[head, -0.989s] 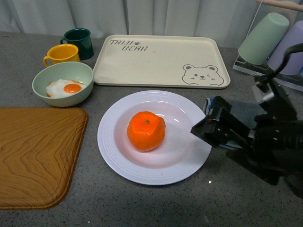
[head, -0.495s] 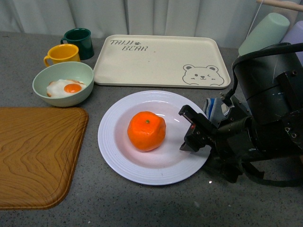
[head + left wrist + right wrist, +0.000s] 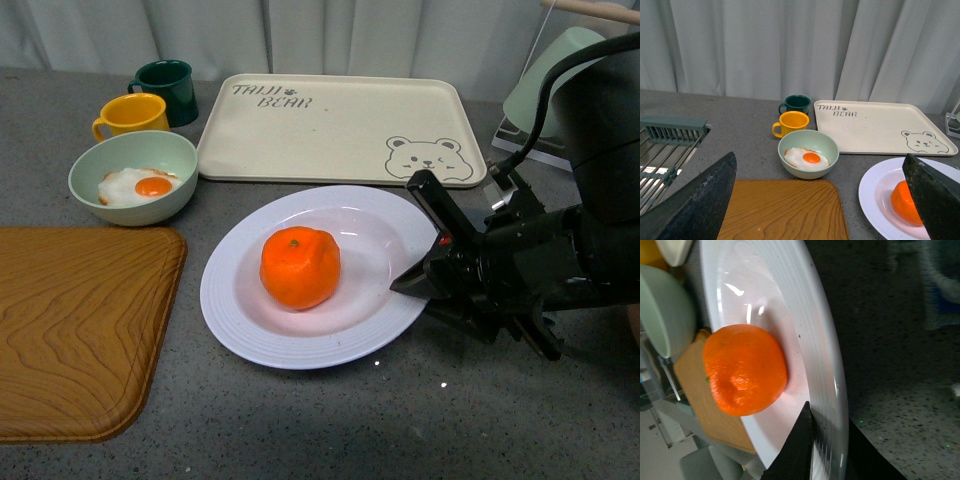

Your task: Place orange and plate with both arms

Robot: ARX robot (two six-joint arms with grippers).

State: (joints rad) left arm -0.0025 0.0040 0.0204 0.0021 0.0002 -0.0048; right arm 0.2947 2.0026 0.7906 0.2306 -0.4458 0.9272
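Tabletop of grey speckled stone, big round white ribbed plate toward its front edge, right gripper clamped on the plate's right rim! Left gripper hangs spread wide, holding nothing; lumpy bright orange fruit sits in the plate's centre.

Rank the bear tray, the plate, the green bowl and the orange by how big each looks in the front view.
1. The plate and the bear tray: too close to split. The tray spans wider, the plate taller, and the plate sits nearer the camera.
2. The green bowl.
3. The orange, smallest.
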